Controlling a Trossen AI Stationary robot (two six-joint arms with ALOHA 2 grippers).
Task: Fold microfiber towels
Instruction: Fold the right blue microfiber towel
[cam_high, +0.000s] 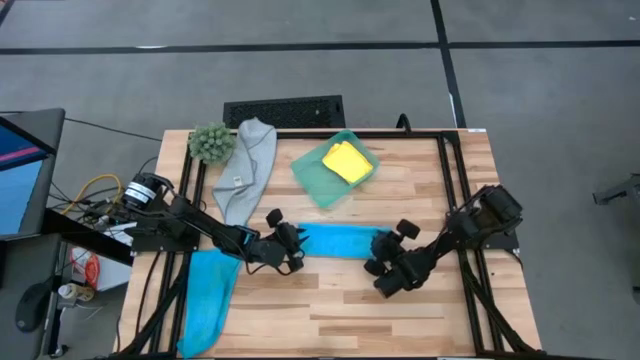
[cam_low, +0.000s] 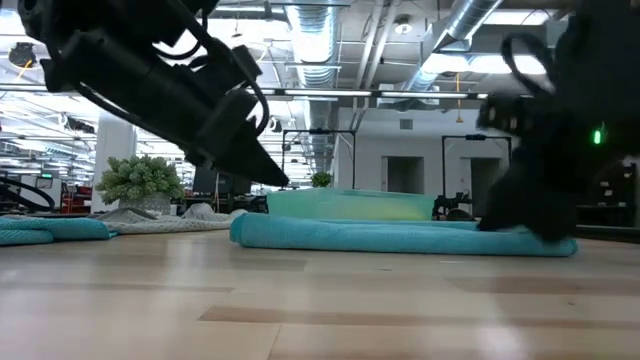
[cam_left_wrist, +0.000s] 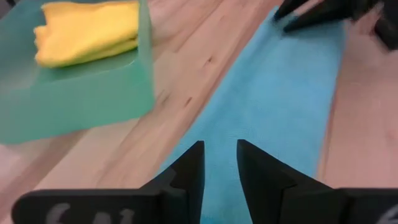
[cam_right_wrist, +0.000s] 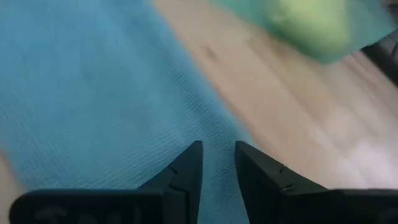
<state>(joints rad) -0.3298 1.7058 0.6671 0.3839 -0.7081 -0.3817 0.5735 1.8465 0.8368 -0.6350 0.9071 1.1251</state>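
The left gripper (cam_high: 292, 246) sits at the left end of a blue towel (cam_high: 340, 240) that lies as a long strip across the middle of the counter (cam_high: 400, 300); its fingers (cam_left_wrist: 189, 171) stand a narrow gap apart over the cloth, and whether they pinch the fabric cannot be told. The right gripper (cam_high: 383, 252) is at the opposite end of the same strip, its fingers (cam_right_wrist: 186, 171) likewise a narrow gap apart above the blue weave, grip equally uncertain. In the low view the strip (cam_low: 400, 237) lies flat on the counter with the left gripper raised above it and the right one down at its end. Outward from there, a green tray (cam_high: 322, 178) rests beyond the strip toward the far edge, holding a folded yellow towel (cam_high: 347, 160). A grey towel (cam_high: 248, 165) with a small tag lies limp near the far left corner, just beside a fuzzy green plant ball (cam_high: 210, 142). A second blue towel (cam_high: 208, 295) lies near the left edge and hangs over the counter's near edge. A dark keyboard (cam_high: 283, 110) sits just past the counter's far edge.
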